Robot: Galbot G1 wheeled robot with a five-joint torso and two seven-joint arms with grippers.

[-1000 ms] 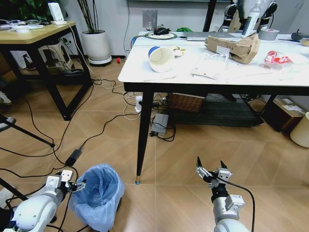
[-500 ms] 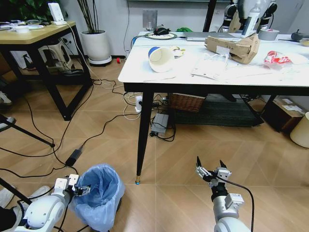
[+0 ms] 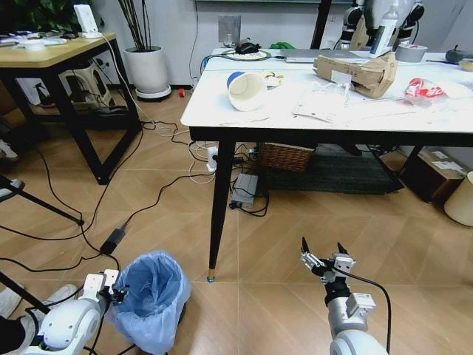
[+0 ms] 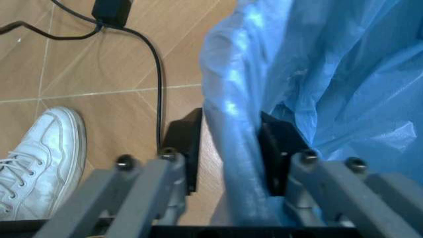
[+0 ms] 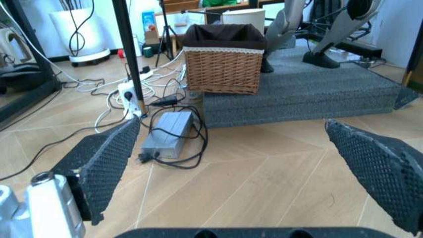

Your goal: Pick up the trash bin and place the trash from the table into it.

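Observation:
The trash bin (image 3: 153, 296), lined with a crinkled light-blue bag, stands on the floor near the table leg. My left gripper (image 3: 117, 293) is at its left rim. In the left wrist view, the left gripper (image 4: 233, 148) is closing its black pads (image 4: 185, 148) around the rim. My right gripper (image 3: 323, 256) hovers low over the floor, open and holding nothing, and its mesh fingers (image 5: 106, 163) stand wide apart. On the white table (image 3: 244, 118) lies trash: a blue-white paper cup (image 3: 246, 89), a torn cardboard box (image 3: 357, 72), white papers (image 3: 323, 102) and a crushed red-labelled bottle (image 3: 425, 88).
Black cables (image 3: 111, 214) and a power brick (image 3: 112, 240) trail across the floor left of the bin. A wooden desk (image 3: 52, 52) stands at left. A wicker basket (image 3: 285, 156) sits under the table, and a cream bin (image 3: 463, 200) is at right. A white shoe (image 4: 36, 158) is beside the bin.
My left gripper has moved slightly down and in against the bin's rim. The right gripper has barely moved, and the table's litter is unchanged.

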